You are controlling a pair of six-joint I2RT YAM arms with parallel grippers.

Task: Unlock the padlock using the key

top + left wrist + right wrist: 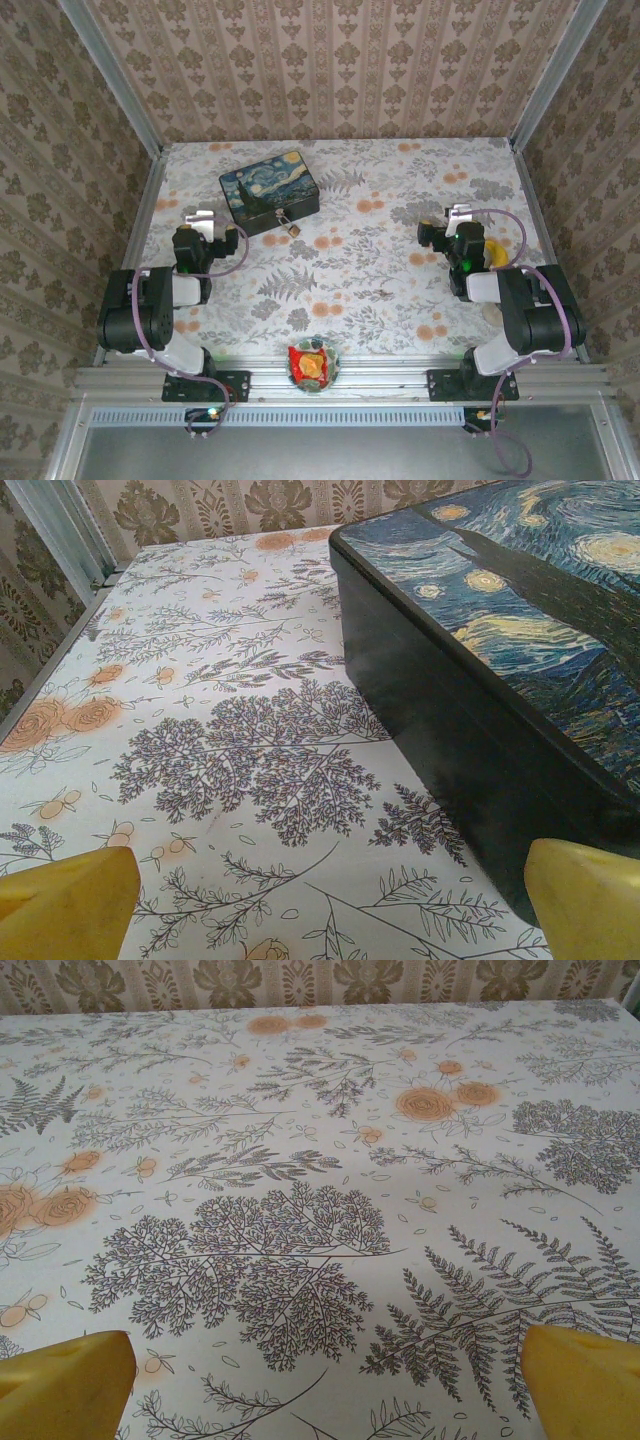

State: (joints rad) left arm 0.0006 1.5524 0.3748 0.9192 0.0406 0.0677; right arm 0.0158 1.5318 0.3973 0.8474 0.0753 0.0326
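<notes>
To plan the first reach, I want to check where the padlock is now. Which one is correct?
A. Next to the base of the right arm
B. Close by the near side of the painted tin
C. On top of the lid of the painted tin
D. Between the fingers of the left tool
B: the top view shows the padlock low by the near side of the painted tin, toward its right corner.

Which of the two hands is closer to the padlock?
The left hand, open beside the painted tin; the padlock lies at that tin's near edge. The right hand is farther off, across the table.
</notes>
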